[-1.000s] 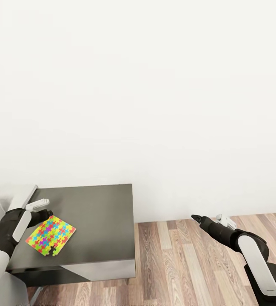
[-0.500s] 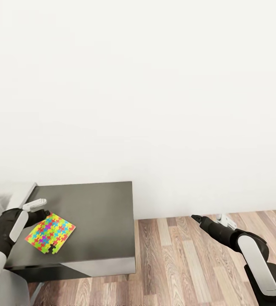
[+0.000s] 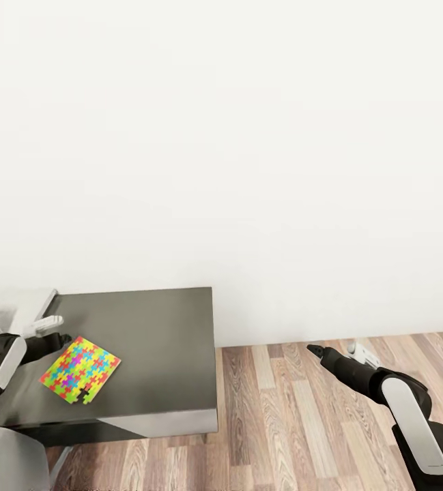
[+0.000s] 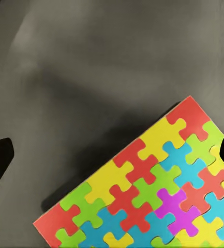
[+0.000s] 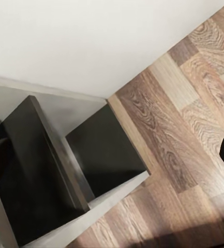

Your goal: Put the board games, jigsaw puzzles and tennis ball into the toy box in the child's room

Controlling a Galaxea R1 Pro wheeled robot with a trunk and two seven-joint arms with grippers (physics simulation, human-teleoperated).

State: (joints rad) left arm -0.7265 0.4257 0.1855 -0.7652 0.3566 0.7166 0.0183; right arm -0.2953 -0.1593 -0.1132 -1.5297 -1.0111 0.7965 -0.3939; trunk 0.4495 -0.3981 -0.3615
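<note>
My left gripper has drawn back toward the cabinet's left edge since a second ago, fingers spread wide, holding nothing. The jigsaw puzzle lies flat near the front-left corner of the dark grey cabinet, against the white wall on plank floor. My right gripper hovers over the floor; I cannot tell its opening.

Dark grey cabinet, white wall, wood plank floor
</note>
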